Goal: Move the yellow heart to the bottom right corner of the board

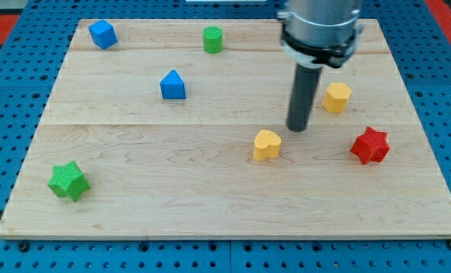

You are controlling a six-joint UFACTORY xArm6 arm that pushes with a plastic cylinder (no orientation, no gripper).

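Tip beside the yellow heart, ready to push

My tip [298,129] stood just up-right of the yellow heart [267,145], near the table's [210,205] middle; there were no fingers, only a rod, so nothing was grasped. The heart seemed light, stiff and easy to slide; I judged a push on its upper-left side best. The wooden table looked smooth, with free room toward the bottom right, under the red star [370,145].

The counter [210,189] is pale, matt planked wood; the yellow heart [267,145] just beside my tip [298,127] looks like matt plastic (faintly ridged).
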